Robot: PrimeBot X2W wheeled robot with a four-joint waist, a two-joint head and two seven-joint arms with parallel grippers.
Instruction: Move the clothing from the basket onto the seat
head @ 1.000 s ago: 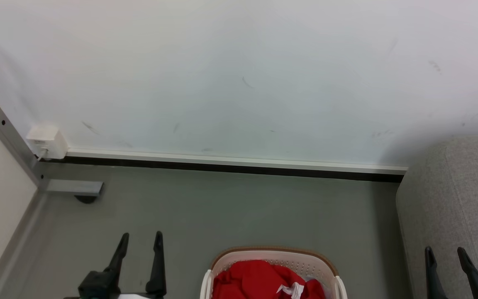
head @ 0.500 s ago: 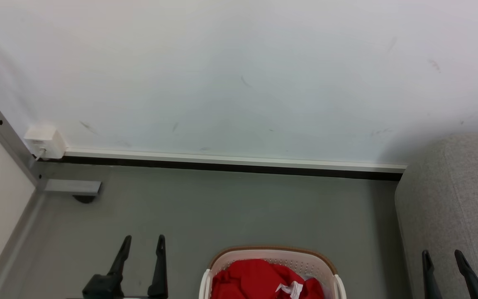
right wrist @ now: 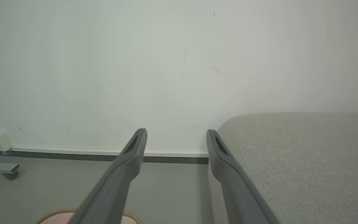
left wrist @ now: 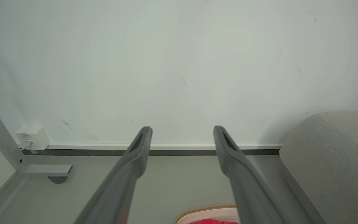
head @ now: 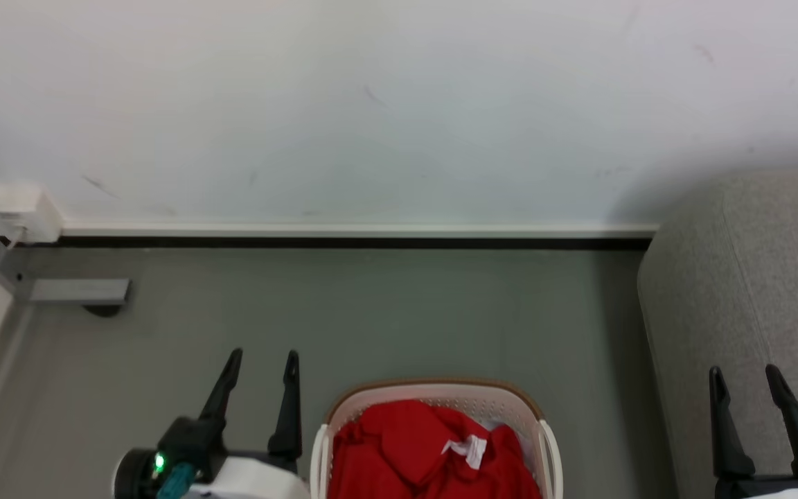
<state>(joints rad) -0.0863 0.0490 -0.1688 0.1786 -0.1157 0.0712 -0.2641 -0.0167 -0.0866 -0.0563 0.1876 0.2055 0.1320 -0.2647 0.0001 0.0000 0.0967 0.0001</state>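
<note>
The white basket [head: 536,423] with a brown rim stands on the floor at the bottom middle of the head view, holding red clothing [head: 413,450] with a small white label. Its rim [left wrist: 194,210] and a strip of red clothing [left wrist: 211,221] also show at the bottom of the left wrist view. The light grey seat [head: 752,291] rises at the right, and its top [right wrist: 306,161] spreads across the right wrist view. My left gripper [head: 262,357] hovers open just left of the basket. Over the seat's near edge, my right gripper [head: 745,373] is open with nothing between its fingers.
A white wall [head: 371,104] with a dark baseboard [head: 343,242] runs across the back. A white wall socket box [head: 18,206] and a grey metal frame foot [head: 80,291] sit at the far left. Grey floor [head: 406,312] lies between the wall, the basket and the seat.
The head camera has tilted down, so more of the basket, the clothing and both arms shows. Both grippers stay open and empty.
</note>
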